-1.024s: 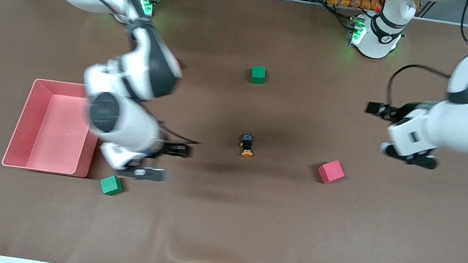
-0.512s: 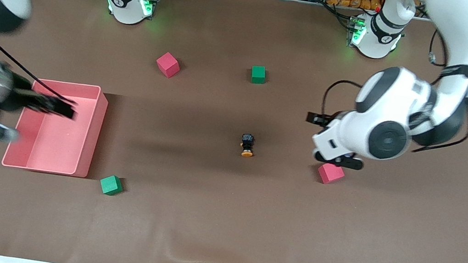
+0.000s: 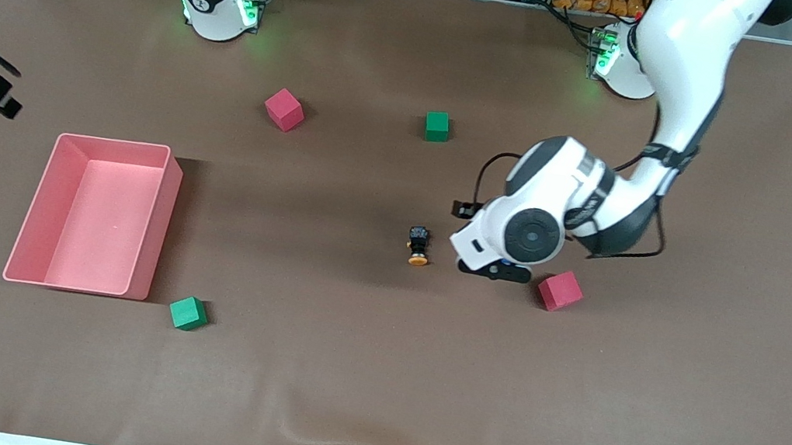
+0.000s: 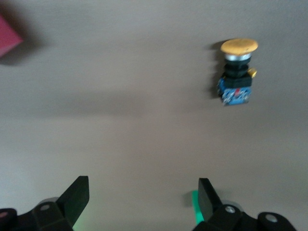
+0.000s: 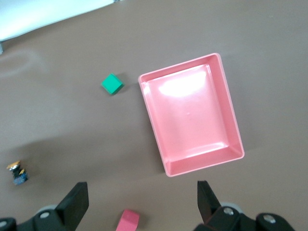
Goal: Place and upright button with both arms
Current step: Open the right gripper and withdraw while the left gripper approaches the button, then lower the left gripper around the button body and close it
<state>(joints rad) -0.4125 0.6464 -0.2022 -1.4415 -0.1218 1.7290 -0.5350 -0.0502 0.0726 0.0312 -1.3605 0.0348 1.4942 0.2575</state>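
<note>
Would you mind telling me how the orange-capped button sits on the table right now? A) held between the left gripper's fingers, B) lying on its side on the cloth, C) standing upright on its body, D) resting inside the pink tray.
B: the button lies on its side on the brown cloth, cap and body both showing in profile in the left wrist view, clear of the open left gripper.

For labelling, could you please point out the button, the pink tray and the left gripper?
button (image 3: 420,247), front view, its black body.
pink tray (image 3: 162,219), front view, its side wall.
left gripper (image 4: 143,202), left wrist view, gap between open fingertips.

Button (image 4: 237,72) apparently sideways, gripper (image 4: 143,202) spread.
</note>
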